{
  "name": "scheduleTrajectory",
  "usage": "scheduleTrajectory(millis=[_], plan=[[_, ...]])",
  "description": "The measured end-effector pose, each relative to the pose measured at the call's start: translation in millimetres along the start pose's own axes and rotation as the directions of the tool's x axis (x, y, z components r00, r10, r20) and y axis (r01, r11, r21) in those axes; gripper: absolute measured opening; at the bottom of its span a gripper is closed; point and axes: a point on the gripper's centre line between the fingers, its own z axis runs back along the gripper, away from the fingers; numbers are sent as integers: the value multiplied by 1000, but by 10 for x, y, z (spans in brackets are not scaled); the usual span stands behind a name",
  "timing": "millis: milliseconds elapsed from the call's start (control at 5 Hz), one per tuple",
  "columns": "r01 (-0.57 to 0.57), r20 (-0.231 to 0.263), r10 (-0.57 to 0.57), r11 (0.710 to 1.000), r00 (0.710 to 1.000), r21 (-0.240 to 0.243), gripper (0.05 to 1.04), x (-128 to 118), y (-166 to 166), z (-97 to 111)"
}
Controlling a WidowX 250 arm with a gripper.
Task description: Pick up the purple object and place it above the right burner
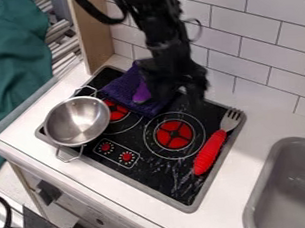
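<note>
The gripper hangs low over the back of the stove, at the right side of a dark purple cloth, and covers part of it. Beside the gripper, a brighter purple object lies on the cloth, partly hidden by the arm. Whether the gripper touches either one is unclear. In front and slightly right of the gripper is the right burner, a red disc inside white rings.
A steel pot stands at the stove's left, beside the left burner. A red-handled fork lies along the stove's right edge. Tiled wall rises behind, and a grey sink is at the lower right.
</note>
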Motion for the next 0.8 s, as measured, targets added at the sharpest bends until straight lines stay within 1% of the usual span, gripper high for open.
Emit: scheduleTrajectory(millis=[200, 400, 600, 800], plan=[[-41, 61, 39, 999, 997, 27, 1001, 209, 338, 172], [-58, 54, 55, 997, 997, 53, 1001, 335, 561, 150], [-62, 41, 59, 995, 997, 83, 1001, 399, 673, 114], [-59, -8, 60, 994, 998, 88, 1001, 340, 700, 6]])
